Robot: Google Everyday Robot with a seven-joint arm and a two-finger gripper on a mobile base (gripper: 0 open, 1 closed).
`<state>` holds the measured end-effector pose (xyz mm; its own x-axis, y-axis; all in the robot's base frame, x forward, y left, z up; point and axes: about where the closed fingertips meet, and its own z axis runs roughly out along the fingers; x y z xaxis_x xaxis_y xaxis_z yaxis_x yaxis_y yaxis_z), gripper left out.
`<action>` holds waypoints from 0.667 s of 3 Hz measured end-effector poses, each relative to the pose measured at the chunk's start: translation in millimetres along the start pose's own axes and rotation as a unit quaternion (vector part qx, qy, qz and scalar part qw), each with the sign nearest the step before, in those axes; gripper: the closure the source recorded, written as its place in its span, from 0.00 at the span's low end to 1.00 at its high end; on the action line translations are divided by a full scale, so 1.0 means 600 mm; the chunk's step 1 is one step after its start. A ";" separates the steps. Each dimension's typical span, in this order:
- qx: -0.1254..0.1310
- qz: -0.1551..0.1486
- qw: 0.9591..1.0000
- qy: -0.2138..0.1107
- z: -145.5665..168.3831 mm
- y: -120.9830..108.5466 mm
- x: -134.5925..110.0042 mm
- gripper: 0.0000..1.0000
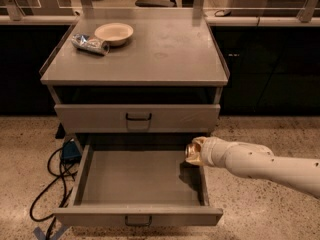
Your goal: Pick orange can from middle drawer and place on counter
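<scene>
Lowest in the frame, the middle drawer (pixel 135 184) is seen pulled fully out, its flat floor bare, and a dark cable (pixel 48 184) is looped on the floor at lower left. Just above the drawer's right wall, right of centre, the gripper (pixel 198 150) is found at the tip of the pale arm reaching in from the right. It is pinched on the orange can (pixel 192 153), which is held clear of the drawer floor with a shadow cast beneath it. The can is judged light, stiff but thin-walled and slick, so it is best taken across the middle of its body with moderate pressure, so that denting or slipping is avoided. Above, a closed upper drawer (pixel 137 118) is seen. Farther back the table (pixel 155 54) is spread. A pale bowl (pixel 114 33) and a silver-blue cylinder (pixel 90 43) lie just beside each other at its upper left. Much free surface is left for the can. Beyond runs a pale ledge (pixel 250 20).
</scene>
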<state>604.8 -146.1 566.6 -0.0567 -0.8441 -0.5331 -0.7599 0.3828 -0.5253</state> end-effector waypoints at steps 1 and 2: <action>0.050 -0.001 0.999 0.021 -0.040 -0.067 -0.002 1.00; 0.118 -0.010 0.992 0.035 -0.092 -0.149 -0.027 1.00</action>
<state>637.7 -187.4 659.0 -0.0943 -0.8730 -0.4786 -0.5884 0.4366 -0.6805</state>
